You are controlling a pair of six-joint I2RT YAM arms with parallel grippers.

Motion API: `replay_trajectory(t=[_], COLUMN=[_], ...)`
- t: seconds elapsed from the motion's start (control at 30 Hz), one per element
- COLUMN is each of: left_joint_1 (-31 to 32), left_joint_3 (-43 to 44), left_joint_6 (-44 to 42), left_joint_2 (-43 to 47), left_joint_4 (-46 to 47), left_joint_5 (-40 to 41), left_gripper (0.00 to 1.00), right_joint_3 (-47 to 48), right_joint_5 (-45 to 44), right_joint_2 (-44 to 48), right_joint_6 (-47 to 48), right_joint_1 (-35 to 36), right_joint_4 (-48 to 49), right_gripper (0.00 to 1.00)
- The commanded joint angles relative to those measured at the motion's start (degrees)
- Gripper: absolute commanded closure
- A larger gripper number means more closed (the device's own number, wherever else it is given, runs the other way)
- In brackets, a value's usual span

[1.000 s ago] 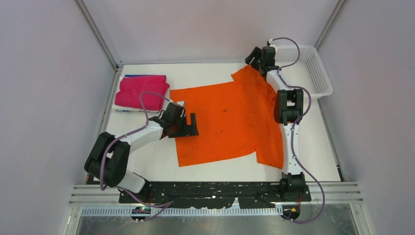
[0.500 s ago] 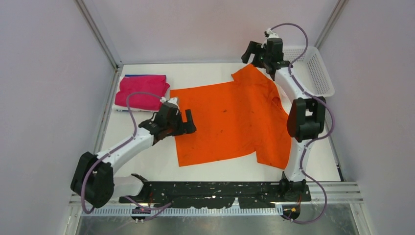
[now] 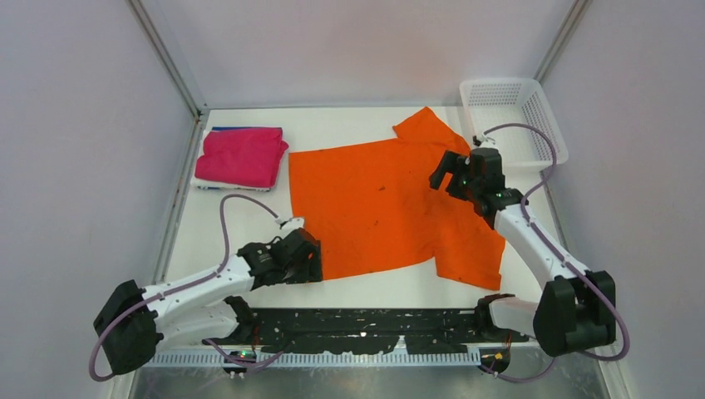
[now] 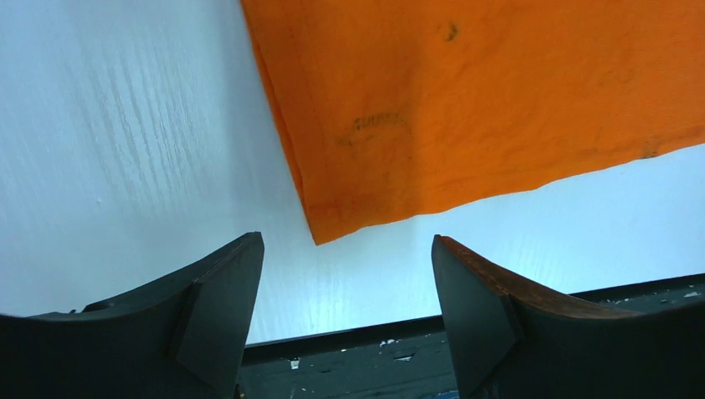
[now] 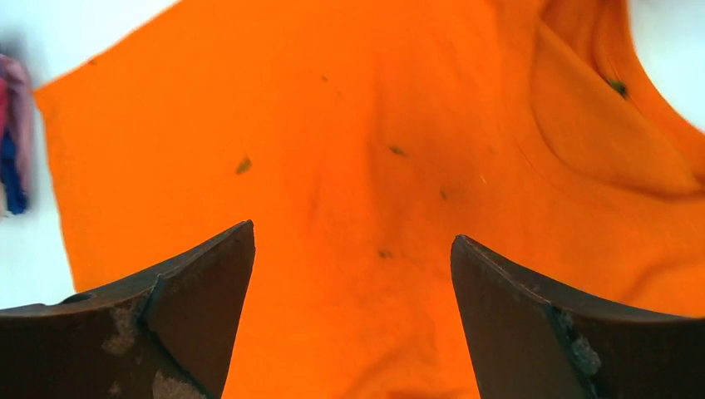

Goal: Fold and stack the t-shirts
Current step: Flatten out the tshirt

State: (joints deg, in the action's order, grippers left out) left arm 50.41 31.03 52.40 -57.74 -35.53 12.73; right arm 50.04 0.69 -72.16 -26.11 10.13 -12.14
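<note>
One view, the top, shows basket [image 3: 520, 125] and orange t-shirt [image 3: 374, 208] together.

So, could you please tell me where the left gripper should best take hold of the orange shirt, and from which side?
Probably the near left hem corner of the orange shirt, coming in low from the near-left side. The shirt lies flat on the table, so only an edge offers a pinch, and that corner lies just ahead of the open left gripper.

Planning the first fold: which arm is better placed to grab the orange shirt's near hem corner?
Left. The left gripper, open, frames that orange shirt corner; the right gripper hovers near the collar.
</note>
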Motion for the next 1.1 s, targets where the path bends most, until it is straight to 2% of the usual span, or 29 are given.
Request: replay_trajectory(t=[0.0,0.07,0.13,0.23,0.43,0.63,0.77,0.83,1.07], left_joint_1=[2.1,2.7,2.9,2.9,3.0,3.7,4.4,4.5,3.0], left_joint_3=[0.2,0.6,0.7,1.7,2.9,3.7,4.6,5.3,5.3], left_joint_6=[6.0,7.3,7.9,8.4,10.4,10.9,11.1,11.0,10.4], left_joint_2=[-2.0,-4.1,-5.9,-9.1,-13.7,-15.8,-17.9,-18.9,-15.5], left_joint_4=[1.4,2.3,2.9,2.8,2.0,2.3,0.6,-0.6,-6.6], left_joint_5=[3.9,4.5,4.6,4.9,6.8,5.2,5.5,6.6,14.4], left_gripper=[0.25,0.29,0.39,0.41,0.51,0.63,0.80,1.00,1.00], right_joint_3=[-5.3,-8.5,-11.2,-13.2,-14.5,-15.0,-15.1,-15.2,-15.8], right_joint_5=[-7.8,-10.0,-11.4,-12.0,-12.0,-13.6,-16.5,-17.9,-19.6], right_joint_2=[10.8,15.4,19.5,24.4,28.1,28.5,28.6,29.0,32.1], right_joint_6=[-1.1,-1.1,-1.2,-1.6,-1.4,-1.1,-2.2,-3.0,-6.1], right_joint_1=[-0.1,0.0,0.0,-0.1,-0.1,-0.1,-0.1,-0.1,-0.1], right_joint_4=[-4.5,-6.4,-7.6,-8.4,-9.9,-10.0,-11.4,-12.1,-14.8], right_gripper=[0.05,0.04,0.05,0.05,0.05,0.05,0.05,0.05,0.05])
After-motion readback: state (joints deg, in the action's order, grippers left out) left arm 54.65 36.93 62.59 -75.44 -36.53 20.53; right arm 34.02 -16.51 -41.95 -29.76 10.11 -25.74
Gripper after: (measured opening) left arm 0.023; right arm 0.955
